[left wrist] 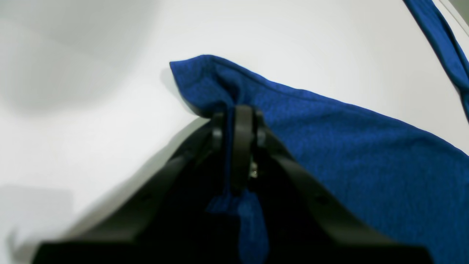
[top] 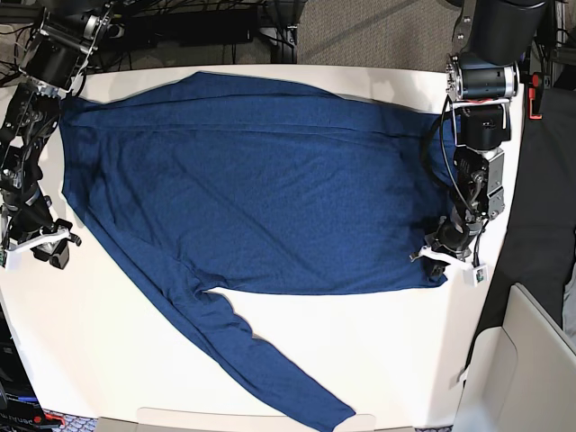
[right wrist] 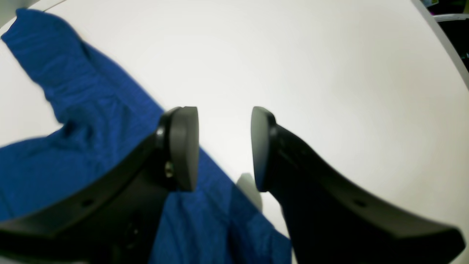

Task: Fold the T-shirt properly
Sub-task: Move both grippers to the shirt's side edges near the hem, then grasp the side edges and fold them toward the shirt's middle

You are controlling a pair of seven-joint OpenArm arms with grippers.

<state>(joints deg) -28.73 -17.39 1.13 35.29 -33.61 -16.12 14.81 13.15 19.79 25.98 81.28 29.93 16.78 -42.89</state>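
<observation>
Here only the white table [top: 117, 342] surrounds the T-shirt [top: 261, 189].

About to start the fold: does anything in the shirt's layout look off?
One long sleeve of the T-shirt trails diagonally toward the table's near edge instead of lying flat with the body. Nothing looks torn.

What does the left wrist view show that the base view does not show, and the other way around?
Only the left wrist view shows the left gripper shut on a pinched corner of the T-shirt, with cloth between its jaws.

Only the base view shows the whole T-shirt spread flat, one long sleeve running toward the table's near edge, and the right gripper beside the shirt.

Both show the blue T-shirt on the white table and the left gripper at its corner.
</observation>
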